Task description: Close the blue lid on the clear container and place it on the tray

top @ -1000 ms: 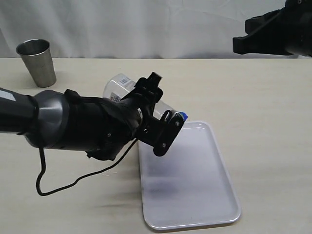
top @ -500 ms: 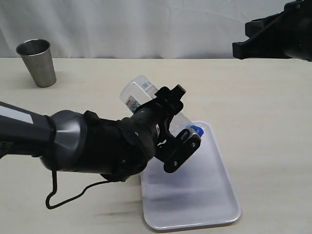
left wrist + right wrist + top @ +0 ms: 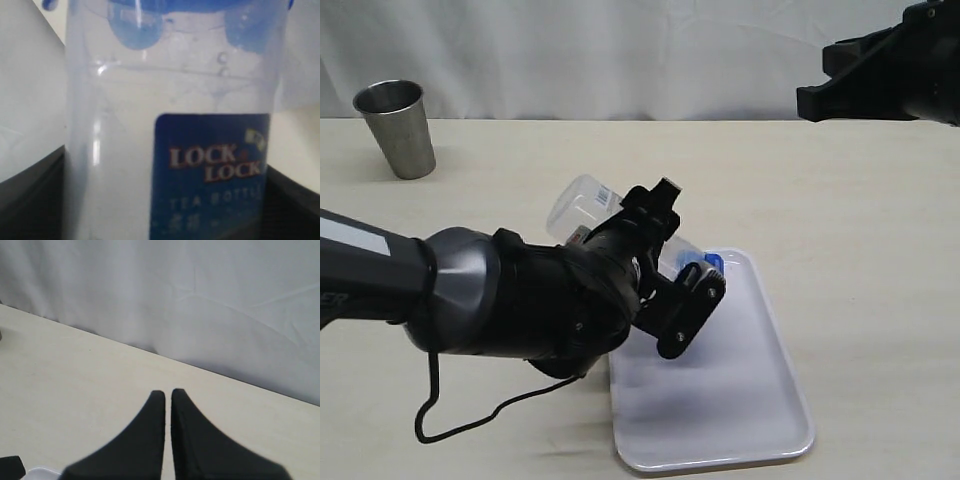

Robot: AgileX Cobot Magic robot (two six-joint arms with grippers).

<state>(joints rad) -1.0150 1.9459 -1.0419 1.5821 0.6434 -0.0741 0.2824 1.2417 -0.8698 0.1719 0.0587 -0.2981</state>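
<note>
My left gripper [image 3: 670, 265] is shut on the clear container [image 3: 578, 205], which it holds tilted, base up and to the left. The blue lid [image 3: 708, 262] sits on the container's lower end, just over the far right corner of the white tray [image 3: 720, 400]. In the left wrist view the container [image 3: 125, 150] fills the frame between the dark fingers [image 3: 30, 195], with its blue label showing and the blue lid [image 3: 165, 5] at its far end. My right gripper [image 3: 168, 392] is shut on nothing, held high above the table at the back right.
A grey steel cup [image 3: 395, 125] stands at the back left of the beige table [image 3: 840, 220]. The left arm's black cable [image 3: 470, 420] loops on the table beside the tray. The right arm [image 3: 880, 70] hangs at the upper right, in front of a white curtain.
My left gripper has carried the container to the right, bringing its lid end over the tray's corner. Since then the base has dropped a little to the left. The right arm has barely moved.
</note>
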